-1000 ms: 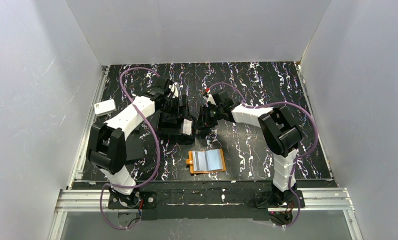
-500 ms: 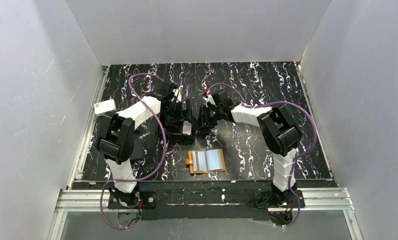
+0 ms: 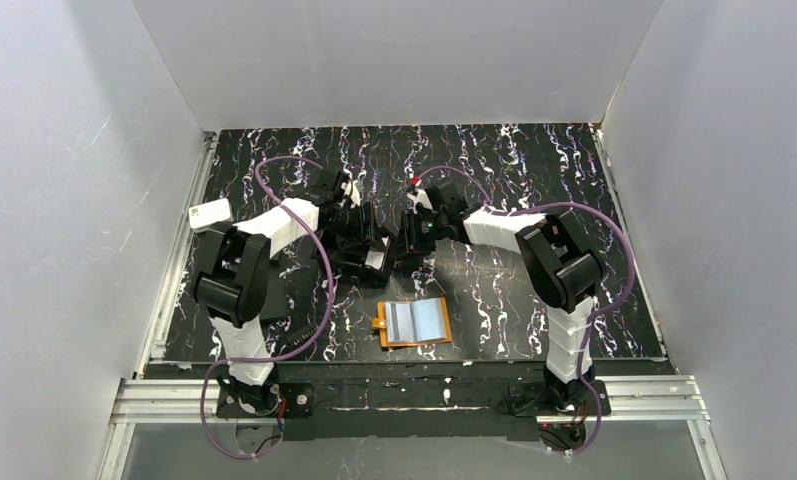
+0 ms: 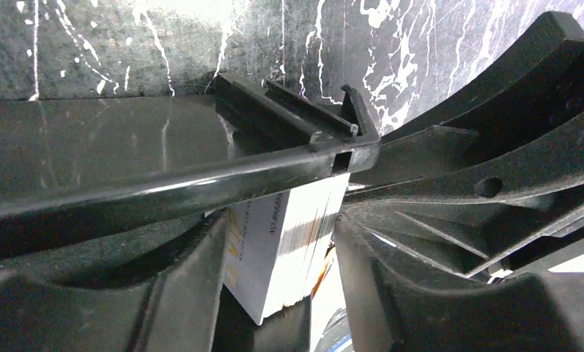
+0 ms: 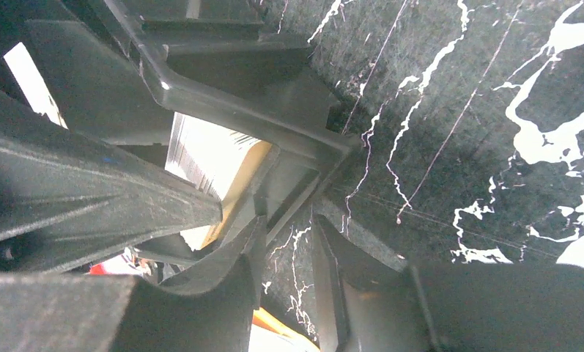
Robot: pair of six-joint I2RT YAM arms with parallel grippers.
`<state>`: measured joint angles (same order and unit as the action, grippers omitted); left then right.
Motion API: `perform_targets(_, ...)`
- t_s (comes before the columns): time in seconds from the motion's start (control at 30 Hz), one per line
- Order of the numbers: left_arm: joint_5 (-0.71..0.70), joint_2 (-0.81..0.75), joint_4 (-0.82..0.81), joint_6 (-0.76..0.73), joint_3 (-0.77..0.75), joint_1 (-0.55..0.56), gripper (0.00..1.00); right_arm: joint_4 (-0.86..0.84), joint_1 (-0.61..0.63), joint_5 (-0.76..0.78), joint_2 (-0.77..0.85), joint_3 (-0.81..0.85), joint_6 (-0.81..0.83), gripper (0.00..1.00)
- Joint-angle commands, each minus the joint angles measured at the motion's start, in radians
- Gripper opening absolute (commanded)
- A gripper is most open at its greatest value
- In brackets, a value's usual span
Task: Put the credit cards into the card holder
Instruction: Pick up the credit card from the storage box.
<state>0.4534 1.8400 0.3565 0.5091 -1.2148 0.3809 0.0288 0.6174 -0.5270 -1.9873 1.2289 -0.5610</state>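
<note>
Black-fingered, sits further across black tray (image 4: 201,183) than before, clamps credit cards (image 4: 292,246) with left gripper (image 4: 280,233); right gripper (image 5: 287,224) is partly open.

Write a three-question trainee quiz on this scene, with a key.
1. True or false: the holder lies shut.
2. The cards stand in: A) the tray; B) the holder; C) a white box.
3. Which gripper has a finger on each side of the cards?
Key: 1 false, it lies open. 2 A. 3 the left gripper.
</note>
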Motion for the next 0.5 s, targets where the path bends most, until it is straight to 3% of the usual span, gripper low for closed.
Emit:
perform_targets(0.0,0.075,-0.079,-0.021,0.022,0.019,0.004,0.48,-0.02,0.003,-0.002,-0.004,0.04,0.003,0.37)
perform_targets(0.1,0.068,-0.095,-0.019,0.02,0.029,0.003,0.38,-0.02,0.002,-0.003,-0.002,0.038,0.003,0.37)
perform_targets(0.47,0.059,-0.097,-0.004,0.017,0.024,0.003,0.21,-0.02,0.003,-0.005,-0.002,0.036,0.005,0.37)
